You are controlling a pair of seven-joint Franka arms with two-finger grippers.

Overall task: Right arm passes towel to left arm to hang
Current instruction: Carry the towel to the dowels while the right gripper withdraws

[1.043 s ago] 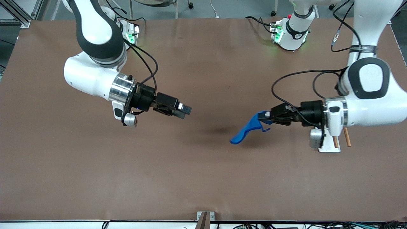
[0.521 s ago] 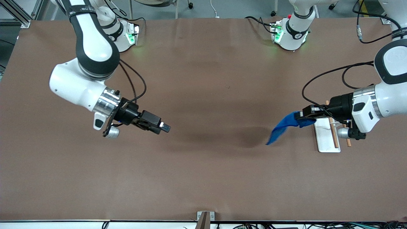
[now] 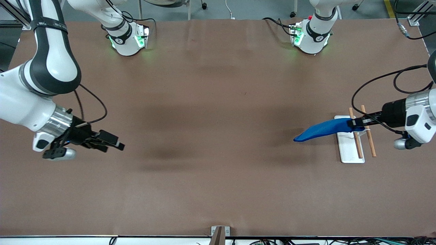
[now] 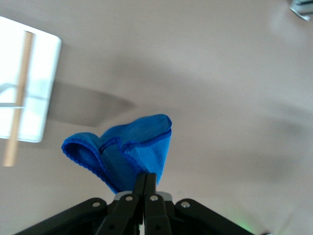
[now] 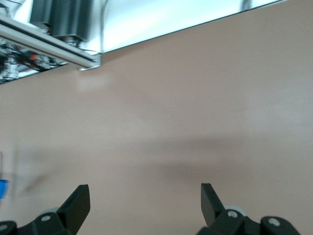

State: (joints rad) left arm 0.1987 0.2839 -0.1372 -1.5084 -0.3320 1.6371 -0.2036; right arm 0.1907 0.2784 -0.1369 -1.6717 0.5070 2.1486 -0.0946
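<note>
The towel (image 3: pixel 323 131) was held in the air by the left gripper (image 3: pixel 357 123), whose fingers were pinched shut on one end of it. That end was over the white-based rack (image 3: pixel 347 148) with its two wooden rods (image 3: pixel 369 136), at the left arm's end of the table (image 3: pixel 218 102). The remainder of the cloth trailed out toward the middle of the table, bunched and folded rather than spread. In the left wrist view, the towel (image 4: pixel 124 149) was seen doubled over just ahead of the closed fingertips (image 4: pixel 145 183). The corner loop could not be made out.

The right gripper (image 3: pixel 114 143) was held over bare table at the right arm's end, well apart from the towel, with its fingers (image 5: pixel 78 203) spread and nothing between them; that arm was still drawing back toward its own end of the table.

The hand-over was judged complete and the hanging not yet done. Because the cloth was gathered into a wad, it was thought likely to slide off a rod instead of draping if let go. The light rack was also judged liable to be nudged or tipped if the towel were dragged across the rods
</note>
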